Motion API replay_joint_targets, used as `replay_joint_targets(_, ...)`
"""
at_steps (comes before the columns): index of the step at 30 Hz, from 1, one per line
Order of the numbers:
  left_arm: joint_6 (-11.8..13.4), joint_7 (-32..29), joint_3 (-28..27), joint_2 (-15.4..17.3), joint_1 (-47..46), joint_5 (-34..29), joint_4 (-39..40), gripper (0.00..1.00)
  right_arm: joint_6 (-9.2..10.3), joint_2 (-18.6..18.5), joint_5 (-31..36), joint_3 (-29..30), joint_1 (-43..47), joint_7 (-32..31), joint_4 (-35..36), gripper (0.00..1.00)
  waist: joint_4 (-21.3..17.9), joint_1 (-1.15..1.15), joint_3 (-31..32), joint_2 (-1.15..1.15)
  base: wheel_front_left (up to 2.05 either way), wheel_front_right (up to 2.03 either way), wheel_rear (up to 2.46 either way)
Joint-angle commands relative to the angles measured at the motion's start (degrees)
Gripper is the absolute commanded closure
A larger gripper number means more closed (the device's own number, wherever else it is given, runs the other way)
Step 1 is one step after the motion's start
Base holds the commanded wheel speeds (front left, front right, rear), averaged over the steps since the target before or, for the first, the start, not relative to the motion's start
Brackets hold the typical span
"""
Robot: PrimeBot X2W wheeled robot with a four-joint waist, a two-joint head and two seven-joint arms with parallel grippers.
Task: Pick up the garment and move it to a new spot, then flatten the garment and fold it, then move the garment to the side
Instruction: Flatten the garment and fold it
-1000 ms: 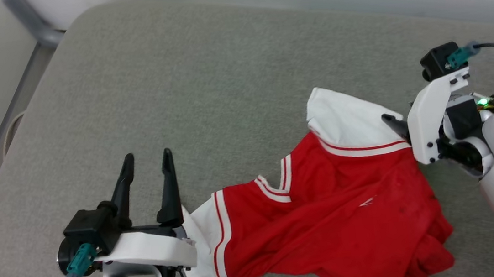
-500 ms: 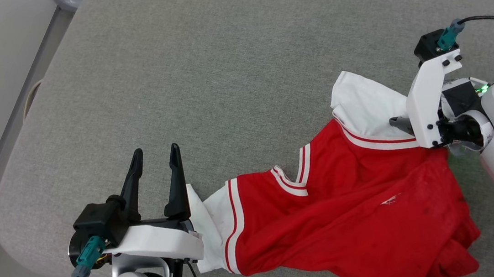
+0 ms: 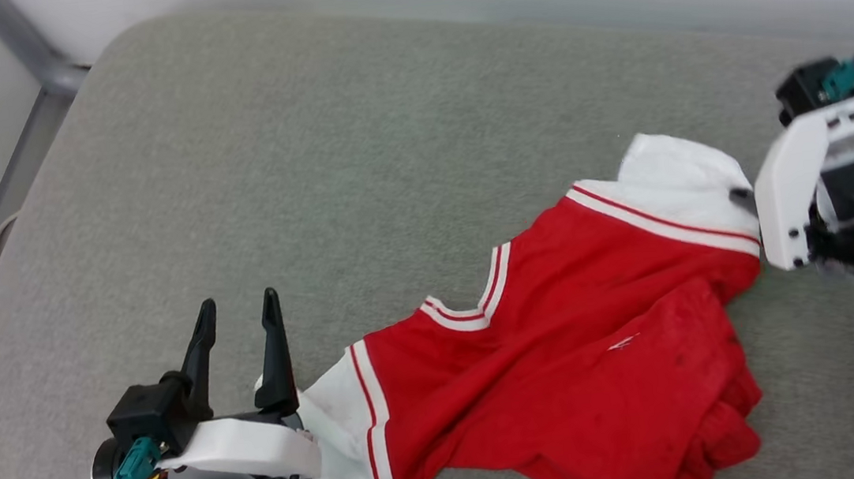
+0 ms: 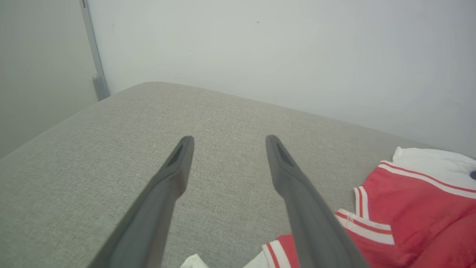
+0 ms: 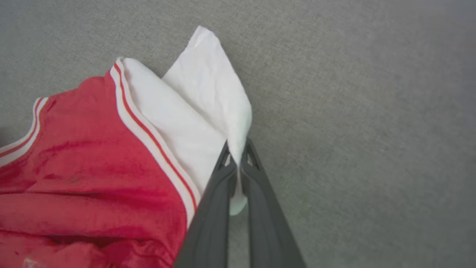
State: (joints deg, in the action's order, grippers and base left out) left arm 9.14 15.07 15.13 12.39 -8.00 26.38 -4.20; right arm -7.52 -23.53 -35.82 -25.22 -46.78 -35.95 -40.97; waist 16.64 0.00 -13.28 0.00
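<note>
Since the earlier frame the whole head view has shifted, so the camera itself has moved. Against the fabric, though, the right gripper [image 3: 740, 195] now sits at the outer edge of the white sleeve [image 3: 682, 173] rather than over its middle. The striped seam beside that sleeve runs straighter, with the cloth drawn out toward the right of the frame.

In the right wrist view, the right gripper [image 5: 236, 149] is clenched on a fold of the white sleeve [image 5: 208, 96], the two dark fingers pressed together with cloth pinched between them.

The garment [image 3: 566, 352] lies on the grey cushion [image 3: 308, 165], stretched from the lower centre of the head view up to the right middle. Its red body is rumpled and bunched at the lower right, and a tiny white logo [image 3: 622, 343] shows on the red. The other sleeve [image 3: 334, 416] lies just beside the left gripper's wrist at the lower left.

The left gripper [image 3: 237, 307] is released and grasps nothing, its fingers spread and pointing up the frame. In the left wrist view, the left gripper [image 4: 228, 139] hangs above bare cushion [image 4: 111, 149], with the garment [image 4: 416, 201] at the lower right and a pale wall [image 4: 260, 44] behind.
</note>
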Motion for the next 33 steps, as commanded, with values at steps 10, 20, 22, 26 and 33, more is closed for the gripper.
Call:
replay_joint_targets(10, 1.54, -2.74, -0.76, 2.84, 4.6, 0.23, 0.95, 0.0, 0.06, 0.4, 3.68, 18.54, 26.4, 6.46, 9.6, 1.0, -9.23, 0.0, 8.19, 0.0, 0.0, 0.0, 0.0)
replay_joint_targets(20, 2.54, -5.31, -1.13, 4.06, 8.04, 1.39, 1.56, 0.0, 0.07, 13.91, 10.63, 35.79, 48.83, 5.2, 21.02, 1.0, -11.34, 0.0, 9.87, 0.0, 0.0, 0.0, 0.0)
replay_joint_targets(22, 2.65, -5.68, -1.14, 4.29, 8.32, 1.49, 1.49, 0.0, 0.07, 16.32, 12.25, 37.78, 50.42, 5.35, 23.43, 0.77, -11.51, 0.0, 9.91, 0.0, 0.0, 0.0, 0.0)
replay_joint_targets(26, 2.54, -6.31, -1.02, 4.58, 8.67, 1.9, 1.02, 0.0, 0.06, 18.68, 14.48, 40.61, 51.13, 8.9, 28.68, 0.0, -11.53, 0.0, 10.35, 0.0, 0.0, 0.0, 0.0)
replay_joint_targets(33, 2.75, -7.8, -1.73, 5.65, 9.11, 2.82, 0.29, 0.0, 0.05, 20.25, 20.03, 41.95, 51.07, 21.83, 36.66, 0.0, -11.5, 0.0, 12.28, 0.0, 0.0, 0.0, 0.0)
